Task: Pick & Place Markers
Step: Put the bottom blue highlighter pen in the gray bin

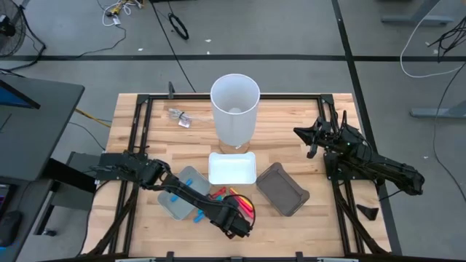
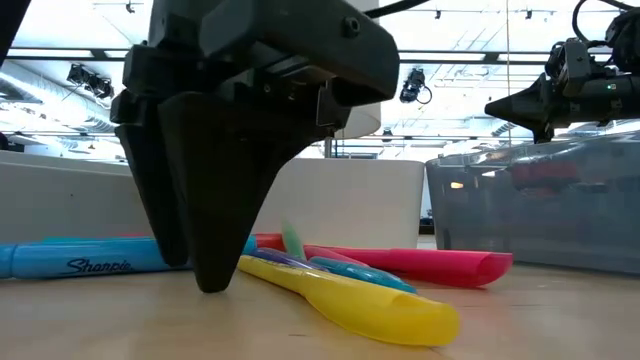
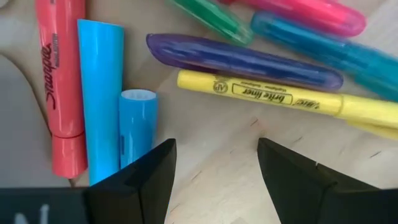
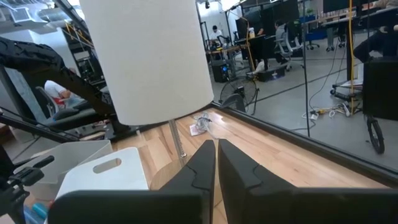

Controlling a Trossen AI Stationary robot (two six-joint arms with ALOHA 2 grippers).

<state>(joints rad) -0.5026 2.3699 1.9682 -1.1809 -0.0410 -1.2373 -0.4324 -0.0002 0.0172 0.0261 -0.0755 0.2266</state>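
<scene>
My left claw is down at the near edge of the worktop, fingers spread wide and gripping nothing, tips at or just above the wood. In my left wrist view bare wood shows between the two fingers. The markers lie in a loose heap just beyond and beside the tips. A yellow marker lies crosswise just past the gap, with a purple one touching it on the far side, then a teal one, a green one and a pink one. Next to one finger stand a short blue marker, a longer light blue one and a coral-red one, side by side and touching.

In the low view my claw's dark wedge stands in front of the heap, the yellow marker running out from beside it and a pink one behind.

A grey tray sits under my left arm, with a blue marker showing on it beside the arm. A white tray sits in the middle of the worktop just beyond the heap; I see nothing in it. A dark see-through tray lies tilted to the right of it, and I can't tell its contents. A tall white lamp stands behind the white tray.

My right claw hangs above the right side of the worktop, well away from the markers, fingers pressed together on nothing.
</scene>
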